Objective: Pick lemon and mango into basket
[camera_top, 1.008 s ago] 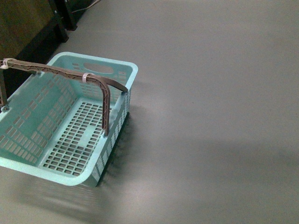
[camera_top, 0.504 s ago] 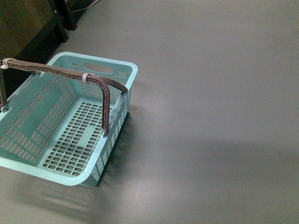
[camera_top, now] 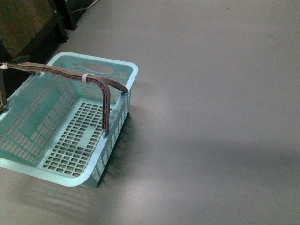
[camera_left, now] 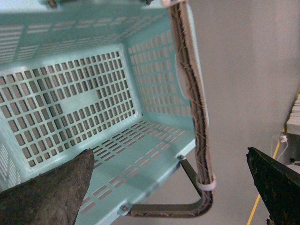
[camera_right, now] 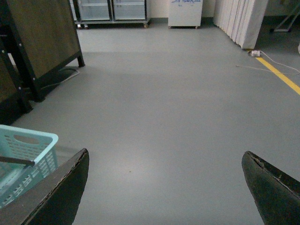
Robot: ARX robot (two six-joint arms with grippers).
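We hang our left fingers (camera_left: 47, 192) spread wide over the teal basket (camera_top: 70, 178), which sits on the grey floor (camera_top: 211, 117) directly beneath them. They hold nothing. The right fingers (camera_right: 56, 192) are just as wide and just as empty, and only a corner of the basket shows past one of them.

The basket's slotted bottom is bare in every view, so by our reckoning none of the job is done: both the lemon and the mango have yet to be found, grasped and dropped in. Neither fruit appears anywhere, whether ahead of the right fingers or below the left ones. Where they lie we cannot tell.

The brown handle (camera_top: 70, 74), bound with a white tie (camera_top: 86, 77), stands raised across the opening. The basket's left side is cut off at the edge of the front view, and only the tips of our fingers show, never the arms.
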